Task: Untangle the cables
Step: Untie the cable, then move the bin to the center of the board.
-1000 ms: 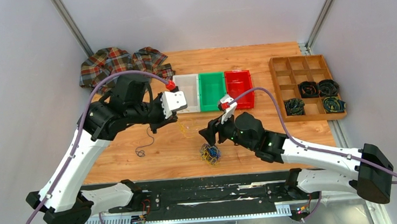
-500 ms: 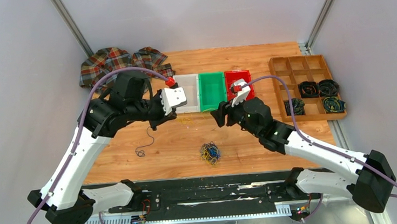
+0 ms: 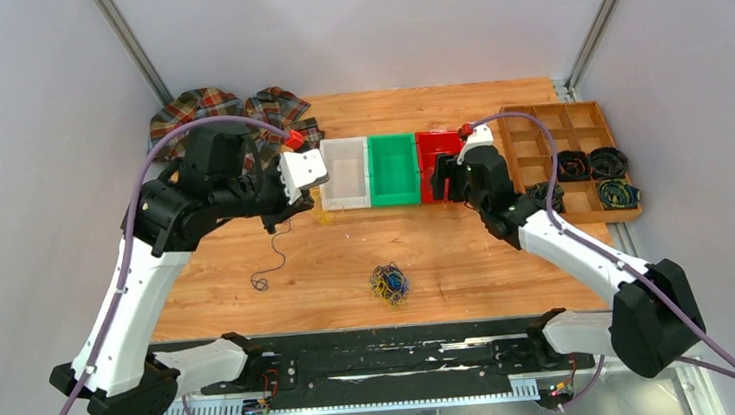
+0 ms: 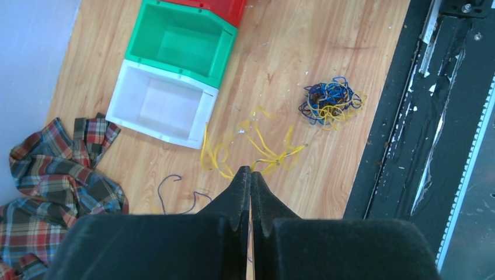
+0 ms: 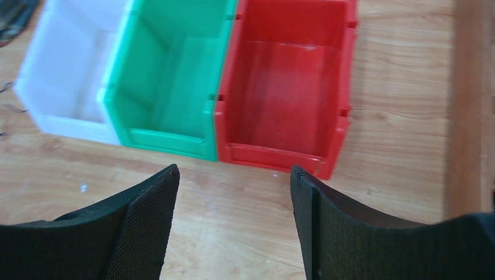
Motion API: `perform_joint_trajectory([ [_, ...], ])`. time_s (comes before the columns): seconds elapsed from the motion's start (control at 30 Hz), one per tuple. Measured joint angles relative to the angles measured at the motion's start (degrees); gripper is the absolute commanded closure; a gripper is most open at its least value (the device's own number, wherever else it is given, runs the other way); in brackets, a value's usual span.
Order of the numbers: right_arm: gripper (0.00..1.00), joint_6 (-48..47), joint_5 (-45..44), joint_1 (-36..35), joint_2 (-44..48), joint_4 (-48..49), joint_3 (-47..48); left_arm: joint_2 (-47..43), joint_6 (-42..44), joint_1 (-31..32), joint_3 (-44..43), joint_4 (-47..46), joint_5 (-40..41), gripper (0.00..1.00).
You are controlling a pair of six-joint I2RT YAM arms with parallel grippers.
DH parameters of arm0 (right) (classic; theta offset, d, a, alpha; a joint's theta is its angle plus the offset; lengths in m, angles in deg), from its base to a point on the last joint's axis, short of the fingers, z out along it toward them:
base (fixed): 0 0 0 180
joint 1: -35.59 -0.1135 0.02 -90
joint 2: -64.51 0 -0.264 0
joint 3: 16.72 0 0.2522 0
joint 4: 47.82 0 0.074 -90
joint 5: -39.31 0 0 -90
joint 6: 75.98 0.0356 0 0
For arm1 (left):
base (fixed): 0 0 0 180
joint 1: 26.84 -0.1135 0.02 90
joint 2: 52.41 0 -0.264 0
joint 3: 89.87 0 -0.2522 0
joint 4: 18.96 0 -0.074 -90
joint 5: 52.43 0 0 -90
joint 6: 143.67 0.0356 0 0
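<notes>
- Left jaws sit pressed together on a thin yellow cable (image 4: 257, 144), whose loops dangle below them just beside the white bin (image 3: 344, 172). I cannot tell whether its low end touches the bench (image 3: 508, 255).
- Right jaws stand wide apart and hold nothing. They hover over the front rim of the red bin (image 5: 286, 76), well away from the cables (image 3: 388, 284).
- Slip risk: the strand is so fine that a quick swing could pull it free of the pinch, and it would drop wherever it happens to be.
- Snag risk: the hanging loops could hook the white bin's rim and drag the bin along.
- Edge risk: the clump lies near the front of the bench, close to the black rail (image 4: 420, 116). A careless poke from above could shove it over the edge.
- Retangling risk: pulling one wire with nothing pinning the rest would probably lift the whole knot.
- The cables are a small, tight knot of blue, yellow-orange and dark loops, resting alone on bare wood.
- One dark strand (image 3: 266, 267) lies loose to the left of it.
</notes>
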Motion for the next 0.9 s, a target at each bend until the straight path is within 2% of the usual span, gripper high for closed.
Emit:
perform_joint_trajectory([
  [0.4,0.29,-3.06,-5.95,7.15,-15.26,-2.36,12.02,5.95,0.37,-0.2,-1.38,0.72,-0.55,1.0],
  [0.57,0.31,-3.23,-4.83,7.48,-20.76,-3.41,17.16,6.56,0.31,-0.98,0.44,-2.45,1.14,1.0],
  [0.73,0.33,-3.21,-2.82,7.45,-25.09,-3.8,21.38,11.54,-0.72,-3.52,0.44,-5.79,1.55,0.99],
  [0.9,0.39,-3.21,0.15,6.6,-30.62,-3.91,24.55,13.38,-1.09,-5.01,1.38,-6.82,1.42,1.0],
])
